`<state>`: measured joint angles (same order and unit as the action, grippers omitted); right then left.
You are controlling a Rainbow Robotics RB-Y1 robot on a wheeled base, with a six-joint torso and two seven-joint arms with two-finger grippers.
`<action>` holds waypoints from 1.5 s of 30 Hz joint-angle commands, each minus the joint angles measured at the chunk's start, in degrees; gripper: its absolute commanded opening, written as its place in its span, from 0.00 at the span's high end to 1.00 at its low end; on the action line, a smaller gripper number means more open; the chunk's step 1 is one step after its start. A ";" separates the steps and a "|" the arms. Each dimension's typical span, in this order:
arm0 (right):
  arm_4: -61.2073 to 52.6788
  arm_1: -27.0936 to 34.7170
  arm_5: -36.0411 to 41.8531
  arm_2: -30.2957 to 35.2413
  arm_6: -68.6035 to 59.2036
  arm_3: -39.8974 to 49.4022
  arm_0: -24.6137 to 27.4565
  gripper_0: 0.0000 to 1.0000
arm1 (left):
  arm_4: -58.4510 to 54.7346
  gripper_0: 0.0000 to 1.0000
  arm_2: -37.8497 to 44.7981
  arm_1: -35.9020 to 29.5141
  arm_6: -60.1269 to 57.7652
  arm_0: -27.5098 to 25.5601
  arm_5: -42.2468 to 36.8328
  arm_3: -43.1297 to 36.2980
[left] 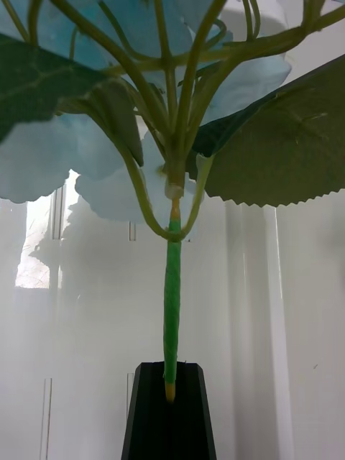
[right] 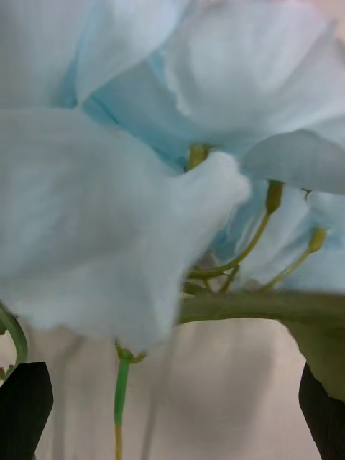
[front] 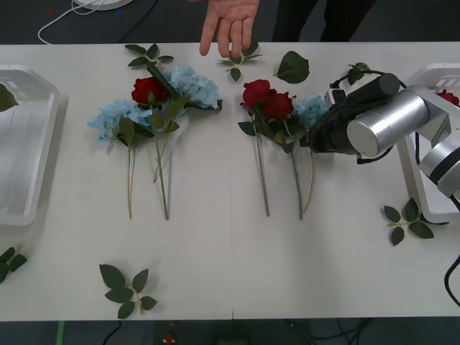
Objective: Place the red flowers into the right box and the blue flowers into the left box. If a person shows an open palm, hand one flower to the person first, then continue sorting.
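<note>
A person's hand (front: 230,25) shows an open palm at the table's (front: 215,266) far edge. The right gripper (front: 310,136), fingers (right: 25,406) spread, sits against the blue flower (front: 310,109) beside two red flowers (front: 267,99) mid-table. The left gripper (left: 170,402) pinches another blue flower's stem (left: 171,302) over the left box (front: 25,144).

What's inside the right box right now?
A bit of red bloom shows in the right box. The right arm covers most of its inside; the right gripper, jaws open, is at a blue flower. Left gripper holds another blue flower.
</note>
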<state>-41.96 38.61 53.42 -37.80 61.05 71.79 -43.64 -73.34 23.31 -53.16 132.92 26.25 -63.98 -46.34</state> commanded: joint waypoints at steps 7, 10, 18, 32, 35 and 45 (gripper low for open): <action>9.44 -5.39 -0.51 -1.22 -10.60 -2.71 -2.41 0.00 | -0.67 1.00 -0.63 -0.28 -0.82 -0.85 0.70 -0.68; 10.84 -5.65 -0.78 -1.57 -11.04 -3.24 -2.41 0.05 | -0.67 0.99 -0.63 -0.28 -0.82 -0.85 0.70 -0.68; 11.90 -5.83 -3.76 -2.63 -11.66 -5.61 -2.50 1.00 | -0.67 0.99 -0.63 -0.28 -0.82 -0.85 0.70 -0.68; 12.16 -5.56 -4.99 -2.63 -11.39 -5.26 -2.50 1.00 | -0.67 0.99 -0.63 -0.28 -0.82 -0.85 0.70 -0.68; 12.07 -4.25 -5.43 -1.57 -11.39 -2.98 -2.32 1.00 | -0.67 1.00 -0.63 -0.28 -0.82 -0.85 0.70 -0.68; 11.90 2.35 -6.31 9.24 -9.99 11.79 4.18 1.00 | -0.67 1.00 -0.63 -0.28 -0.82 -0.85 0.70 -0.68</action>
<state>-30.41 37.00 48.42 -34.41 51.70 76.69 -41.89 -73.37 23.21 -53.15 132.92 26.25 -63.97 -46.34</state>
